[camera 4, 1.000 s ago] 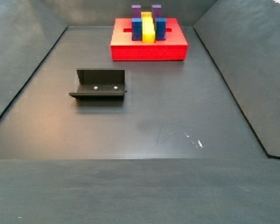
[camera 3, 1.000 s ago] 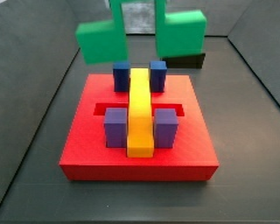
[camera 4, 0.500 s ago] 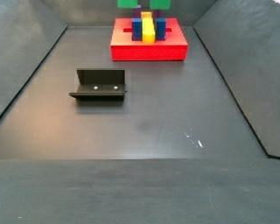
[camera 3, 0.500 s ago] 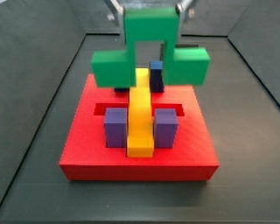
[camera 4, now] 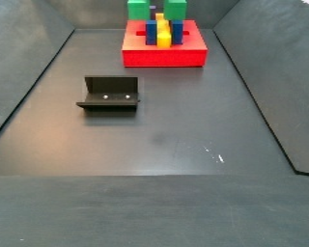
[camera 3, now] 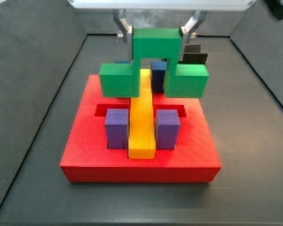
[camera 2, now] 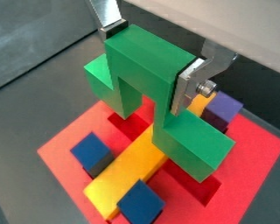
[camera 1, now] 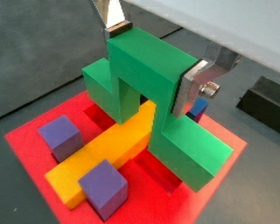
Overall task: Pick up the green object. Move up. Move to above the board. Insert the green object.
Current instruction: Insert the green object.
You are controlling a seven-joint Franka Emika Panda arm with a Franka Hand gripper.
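Note:
My gripper (camera 3: 156, 35) is shut on the raised middle cube of the green object (camera 3: 155, 64), its silver fingers (camera 1: 201, 83) clamping both sides. The green object (camera 1: 149, 83) hovers above the long yellow bar (camera 3: 141, 110) at the far end of the red board (camera 3: 141, 163), its two lower side cubes still higher than the bar. Both wrist views show it over the board (camera 2: 254, 175); the side cubes do not touch the board yet. In a side view the green object (camera 4: 158, 10) sits at the far end above the board (camera 4: 164, 56).
Two purple blocks (camera 3: 114, 126) flank the yellow bar near the front, and blue blocks (camera 2: 94, 150) stand by its far end. A black block (camera 3: 195, 58) lies behind the board. The dark fixture (camera 4: 109, 95) stands on the grey floor at mid left. Grey walls enclose the bin.
The gripper has come down with the green object, from high above the board's far end to just above the yellow bar.

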